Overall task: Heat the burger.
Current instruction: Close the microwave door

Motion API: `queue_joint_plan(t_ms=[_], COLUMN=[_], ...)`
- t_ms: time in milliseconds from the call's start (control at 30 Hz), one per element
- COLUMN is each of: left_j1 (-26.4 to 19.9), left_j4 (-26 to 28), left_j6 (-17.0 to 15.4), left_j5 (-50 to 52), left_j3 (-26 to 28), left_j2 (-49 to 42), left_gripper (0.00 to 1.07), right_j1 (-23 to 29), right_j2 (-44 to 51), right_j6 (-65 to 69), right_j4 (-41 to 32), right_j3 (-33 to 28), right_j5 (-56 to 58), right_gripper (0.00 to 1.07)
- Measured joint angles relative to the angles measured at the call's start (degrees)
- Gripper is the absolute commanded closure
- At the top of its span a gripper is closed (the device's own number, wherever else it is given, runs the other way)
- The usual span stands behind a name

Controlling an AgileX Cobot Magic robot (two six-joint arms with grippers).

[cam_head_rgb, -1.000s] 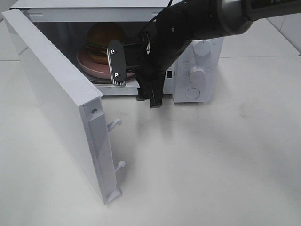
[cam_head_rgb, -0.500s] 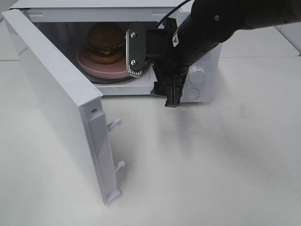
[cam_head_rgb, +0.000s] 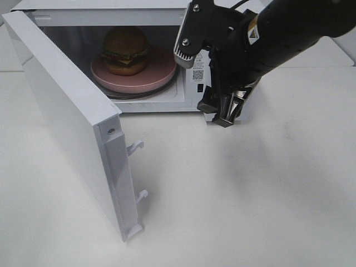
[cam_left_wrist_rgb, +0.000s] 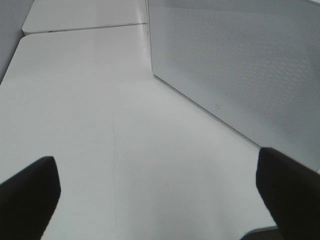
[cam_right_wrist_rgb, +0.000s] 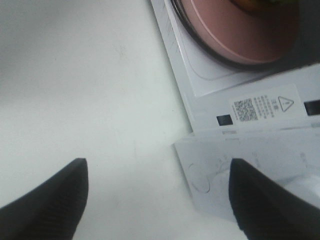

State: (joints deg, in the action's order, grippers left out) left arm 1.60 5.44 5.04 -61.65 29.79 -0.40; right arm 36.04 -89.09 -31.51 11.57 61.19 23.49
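The burger [cam_head_rgb: 125,50] stands on a round pink plate [cam_head_rgb: 153,78] on the turntable inside the open white microwave [cam_head_rgb: 111,16]. My right gripper [cam_head_rgb: 227,114] hangs open and empty in front of the microwave's right side, outside the cavity and to the right of the plate. In the right wrist view the open right gripper [cam_right_wrist_rgb: 160,200] has nothing between its fingers; the plate [cam_right_wrist_rgb: 235,40] and a sliver of the burger [cam_right_wrist_rgb: 255,4] show at the edge. My left gripper [cam_left_wrist_rgb: 159,195] is open and empty above the table, by the door's outer face.
The microwave door [cam_head_rgb: 61,111] swings far out to the left front, with two latch hooks [cam_head_rgb: 136,147] on its edge; its dotted outer face [cam_left_wrist_rgb: 240,65] shows at the upper right of the left wrist view. My right arm covers the control panel [cam_right_wrist_rgb: 250,170]. The white table [cam_head_rgb: 250,194] spreads in front.
My right gripper has pulled out of the microwave cavity and moved right, away from the plate. The burger and plate stay inside and are now in plain view. The door has not moved.
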Motion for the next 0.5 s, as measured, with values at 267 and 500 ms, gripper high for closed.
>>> queue_joint_plan(t_ms=[267,500], left_j1=[0.0,0.0], left_j4=[0.0,0.0], left_j6=[0.0,0.0], left_j5=[0.0,0.0], left_j3=[0.0,0.0], left_j2=[0.0,0.0], left_gripper=[0.07,0.07], right_j1=[0.0,0.0], right_j2=[7.7,14.5], right_j6=[13.2,25.7], right_j4=[0.0,0.0], right_j3=[-4.4,-4.8], right_j5=[6.1,17.1], right_gripper=[0.31,0.31])
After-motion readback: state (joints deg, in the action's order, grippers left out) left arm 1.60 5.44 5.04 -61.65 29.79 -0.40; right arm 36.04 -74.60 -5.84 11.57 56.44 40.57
